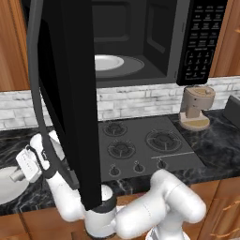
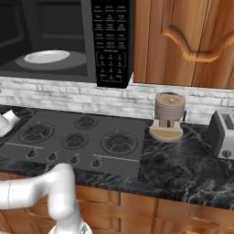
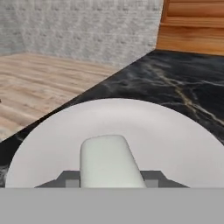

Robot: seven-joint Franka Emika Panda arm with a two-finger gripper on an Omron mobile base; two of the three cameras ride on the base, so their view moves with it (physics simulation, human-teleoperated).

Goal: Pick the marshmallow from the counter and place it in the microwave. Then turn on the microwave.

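1. The microwave (image 1: 140,42) hangs above the stovetop (image 1: 140,145) with its door (image 1: 70,93) swung wide open toward the left; a white plate (image 1: 108,62) lies on the dark grey turntable on its floor, and the keypad panel (image 2: 109,41) is at its right.
2. The arm (image 1: 159,211) reaches from the lower right of the left base view to the far left, low over the black veined counter (image 1: 18,140).
3. The gripper (image 3: 112,179) is down over a round white plate (image 3: 175,140) that lies on the counter near its front edge.
4. The marshmallow (image 3: 109,161) lies on the plate, directly between the 2 dark finger tips (image 3: 68,178); the jaws stand on either side of it, and I cannot tell whether they actually press it.
5. To the right of the stovetop stands a beige grinder-like appliance (image 2: 168,116), and farther right a silver toaster (image 2: 223,132).
6. Brown wooden cabinets (image 2: 183,41) hang to the right of the microwave.
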